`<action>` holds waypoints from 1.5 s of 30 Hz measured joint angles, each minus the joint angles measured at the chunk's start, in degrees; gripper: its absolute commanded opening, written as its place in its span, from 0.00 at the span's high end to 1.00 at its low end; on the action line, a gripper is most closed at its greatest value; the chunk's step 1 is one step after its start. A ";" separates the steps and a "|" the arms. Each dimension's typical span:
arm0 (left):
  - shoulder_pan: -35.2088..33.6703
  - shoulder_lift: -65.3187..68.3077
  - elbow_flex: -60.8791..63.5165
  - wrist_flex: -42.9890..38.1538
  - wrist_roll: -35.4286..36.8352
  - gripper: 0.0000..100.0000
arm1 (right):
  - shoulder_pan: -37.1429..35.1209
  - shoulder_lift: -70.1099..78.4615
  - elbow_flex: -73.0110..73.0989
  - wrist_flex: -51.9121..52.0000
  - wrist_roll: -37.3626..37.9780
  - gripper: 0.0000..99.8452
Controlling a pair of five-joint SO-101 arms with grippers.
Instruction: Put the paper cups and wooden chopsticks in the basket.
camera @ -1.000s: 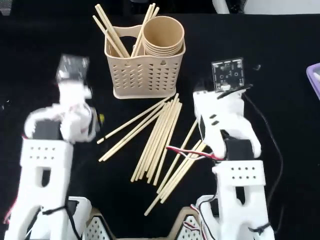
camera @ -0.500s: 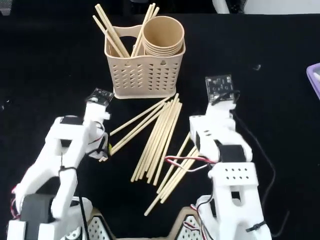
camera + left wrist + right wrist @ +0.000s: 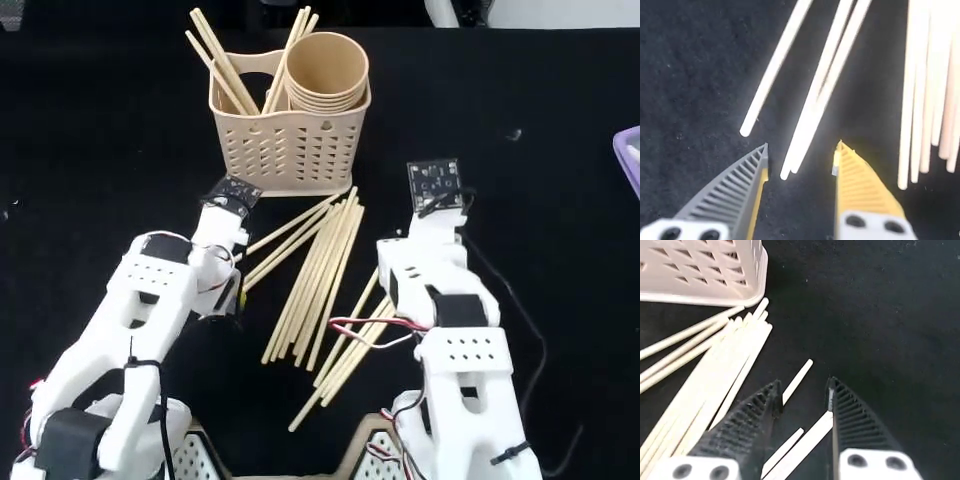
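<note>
Straddling chopstick ends (image 3: 799, 150), left end effector (image 3: 802, 147)

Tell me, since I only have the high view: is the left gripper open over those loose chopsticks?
Observer: Open. The left wrist view shows the left gripper with its jaws apart, and the ends of two chopsticks lie between them.
Operator: And the right one?
Observer: Open as well. In its own wrist view the right gripper has a few chopsticks lying between its spread jaws.
</note>
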 measured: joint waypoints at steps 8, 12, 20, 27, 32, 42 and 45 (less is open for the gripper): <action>0.26 9.05 -1.14 -2.55 0.70 0.79 | 0.00 0.00 0.09 -0.09 0.00 0.85; 0.18 13.98 -3.69 -2.55 0.53 0.79 | 0.00 0.00 0.09 -0.09 0.00 0.85; 0.26 16.26 -5.19 -2.46 0.53 0.89 | 0.00 0.00 0.09 -0.09 0.00 0.85; 1.85 16.26 -5.19 -2.37 0.53 0.97 | 0.00 0.00 0.09 -0.09 0.00 0.85; 1.85 16.35 -5.36 -1.05 0.44 0.97 | 0.00 0.00 0.09 -0.09 0.00 0.85; 1.58 7.47 -5.54 10.29 -3.08 0.97 | 0.00 0.00 0.44 -0.09 0.00 0.85; 1.58 2.55 -5.27 14.24 -5.36 0.97 | 0.00 0.00 0.44 -0.09 0.00 0.85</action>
